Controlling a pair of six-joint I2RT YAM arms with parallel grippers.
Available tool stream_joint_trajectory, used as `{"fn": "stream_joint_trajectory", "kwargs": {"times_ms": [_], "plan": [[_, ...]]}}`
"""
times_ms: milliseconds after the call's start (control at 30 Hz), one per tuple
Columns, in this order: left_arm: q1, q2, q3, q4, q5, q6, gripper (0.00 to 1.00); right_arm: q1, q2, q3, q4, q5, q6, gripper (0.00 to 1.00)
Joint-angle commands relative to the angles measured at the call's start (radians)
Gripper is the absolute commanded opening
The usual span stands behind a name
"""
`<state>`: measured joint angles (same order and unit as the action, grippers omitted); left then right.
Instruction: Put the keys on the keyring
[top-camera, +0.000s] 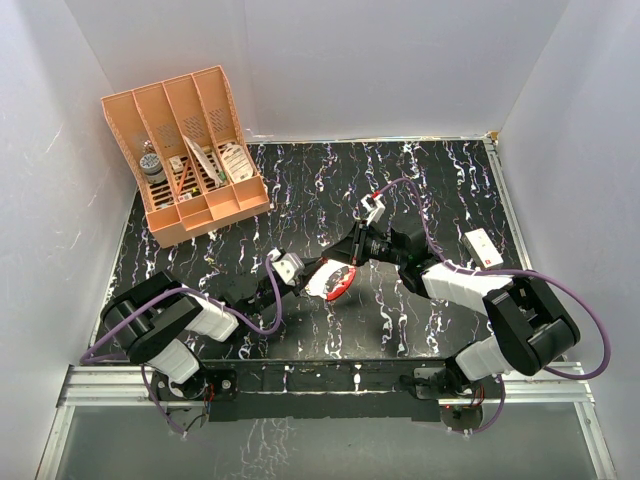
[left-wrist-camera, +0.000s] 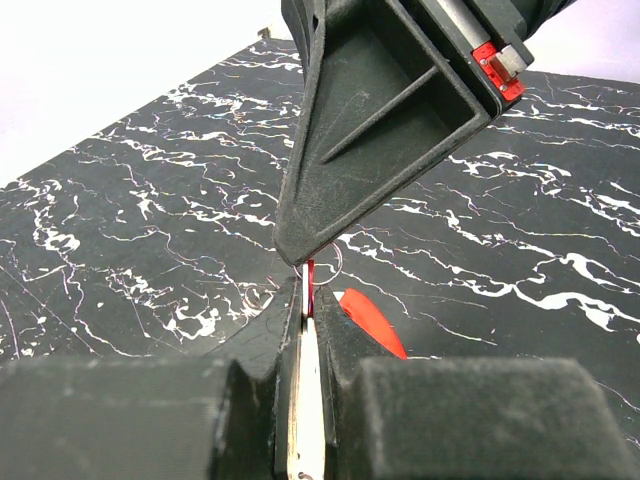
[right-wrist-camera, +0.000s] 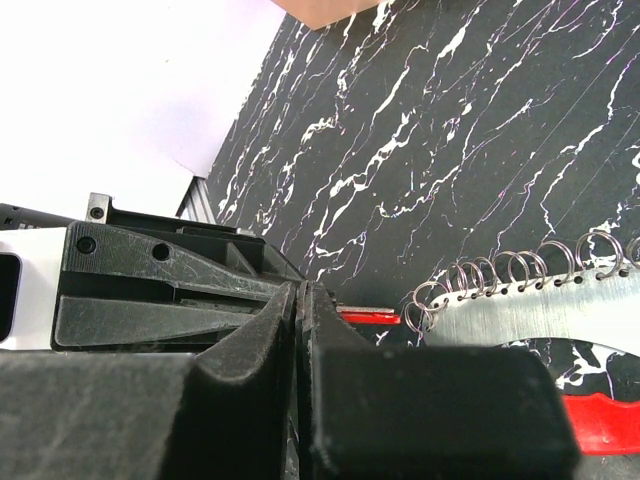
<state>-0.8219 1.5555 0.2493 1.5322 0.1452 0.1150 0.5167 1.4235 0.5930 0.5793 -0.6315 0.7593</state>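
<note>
Left tool (left-wrist-camera: 308, 335) clamps a key (top-camera: 332, 281) edge-on; right tool (right-wrist-camera: 301, 300) is pinched closed at its end, contents unclear. Hold the key steady and thread slowly.

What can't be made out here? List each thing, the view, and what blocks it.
- Top view: the keys, too small and covered where the right end effector meets the left one.
- Right wrist: whatever its shut fingers pinch, hidden by them.
- Left wrist: keyring mostly hidden behind the left end effector.
- Top view: organizer contents, too small.
</note>
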Motion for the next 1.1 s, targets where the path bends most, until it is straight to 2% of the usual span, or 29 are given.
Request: {"fn": "stream_joint_trajectory", "kwargs": {"times_ms": [0, 167, 233, 667, 1067], "plan": [[0.001, -0.047, 0.036, 0.039, -0.011, -0.014, 0.04, 0.002, -0.013, 0.004, 0.099, 0.001, 0.019, 0.00], [0.002, -0.049, 0.066, 0.009, 0.014, -0.048, 0.28, 0.002, -0.002, -0.024, 0.231, 0.009, 0.053, 0.00], [0.002, -0.042, 0.071, 0.023, 0.019, -0.061, 0.31, 0.002, -0.001, -0.032, 0.264, 0.017, 0.059, 0.00], [0.002, -0.006, 0.090, 0.031, 0.034, -0.086, 0.31, 0.002, -0.007, -0.061, 0.339, 0.046, 0.058, 0.00], [0.000, 0.000, 0.060, 0.046, 0.045, -0.124, 0.31, 0.003, -0.187, -0.102, 0.148, 0.212, -0.148, 0.00]]}}
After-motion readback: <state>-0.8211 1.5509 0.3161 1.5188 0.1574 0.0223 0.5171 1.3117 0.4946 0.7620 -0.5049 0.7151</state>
